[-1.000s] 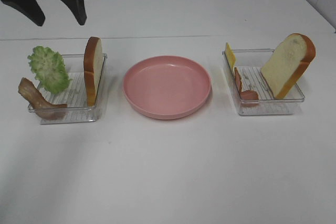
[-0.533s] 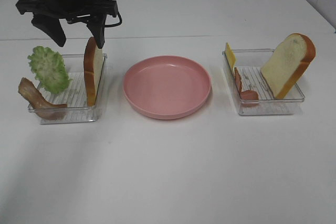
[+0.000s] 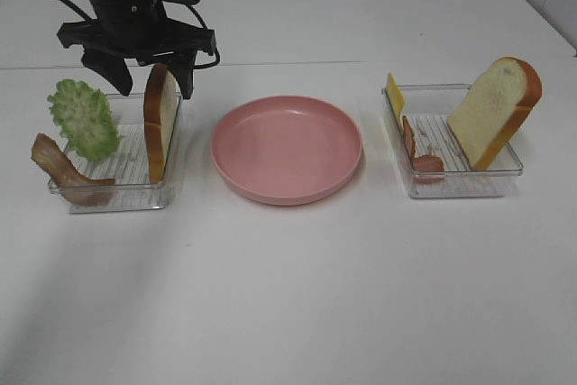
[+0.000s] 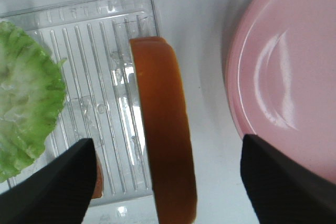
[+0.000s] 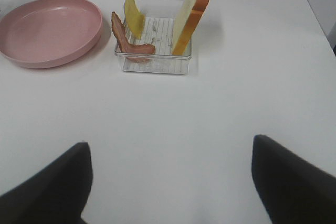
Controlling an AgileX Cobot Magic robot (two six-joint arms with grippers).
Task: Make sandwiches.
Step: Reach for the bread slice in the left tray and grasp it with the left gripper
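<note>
Sandwiches are out of view; only loose parts show. A white bread slice (image 3: 159,123) with an orange-brown crust (image 4: 164,140) stands on edge in the left clear tray (image 3: 117,191), beside green lettuce (image 3: 83,119) and a brown bacon strip (image 3: 63,169). My left gripper (image 3: 151,78) hangs open just above that slice, one finger on each side, touching nothing. The right tray (image 3: 469,188) holds a second bread slice (image 3: 496,110), yellow cheese (image 3: 394,95) and bacon (image 3: 416,152). My right gripper (image 5: 170,184) is open over bare table, well short of that tray (image 5: 157,61).
A round pink plate (image 3: 287,146) lies between the two trays with nothing on it. The white table stretches wide toward the front. The left arm's black cables hang behind the left tray.
The left arm has come down and to the right from the far left corner. Its open fingers now straddle the top of the left bread slice. Nothing else moved.
</note>
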